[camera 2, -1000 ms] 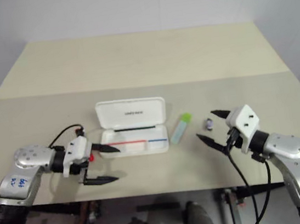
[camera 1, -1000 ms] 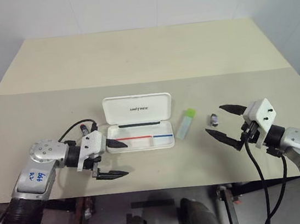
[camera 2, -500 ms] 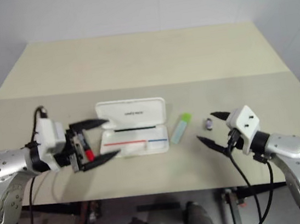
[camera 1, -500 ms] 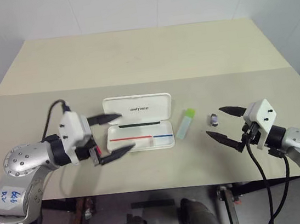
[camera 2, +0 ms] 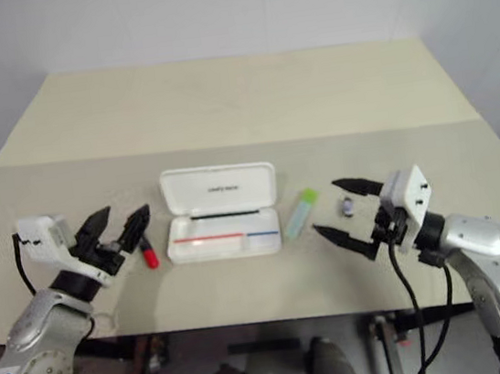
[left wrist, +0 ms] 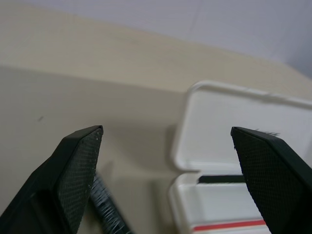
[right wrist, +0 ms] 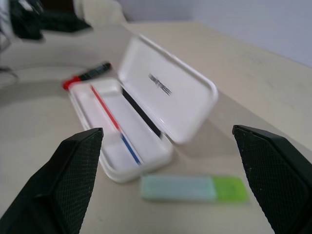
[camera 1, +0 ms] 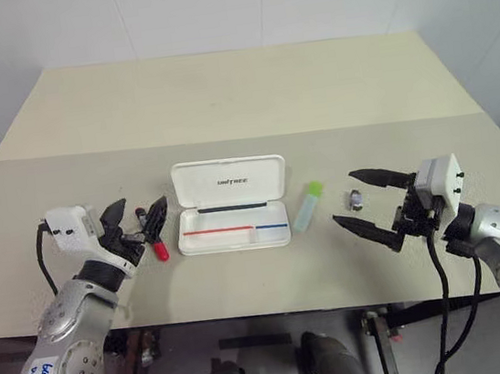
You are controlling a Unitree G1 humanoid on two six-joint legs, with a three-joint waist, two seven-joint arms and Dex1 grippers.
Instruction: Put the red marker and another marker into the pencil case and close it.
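The white pencil case [camera 1: 197, 190] lies open mid-table, lid raised at the back, with red and blue stripes in its tray [camera 1: 238, 237]. The red marker [camera 1: 158, 247], black at one end and red at the other, lies on the table just left of the case. My left gripper [camera 1: 136, 215] hovers open over the marker's black end [left wrist: 108, 212], holding nothing. The pale green marker [camera 1: 308, 207] with a lime cap lies right of the case. My right gripper [camera 1: 344, 199] is open and empty, pointing at that green marker [right wrist: 192, 188] from the right.
A small dark and grey object [camera 1: 356, 199] lies between the green marker and my right gripper's fingers [camera 1: 371, 232]. The beige table [camera 1: 219, 90] stretches far behind the case. Its front edge runs close under both arms.
My left arm swung left, off the case's front, and turned to point forward over the red marker. The right gripper edged slightly left. Both stayed open.
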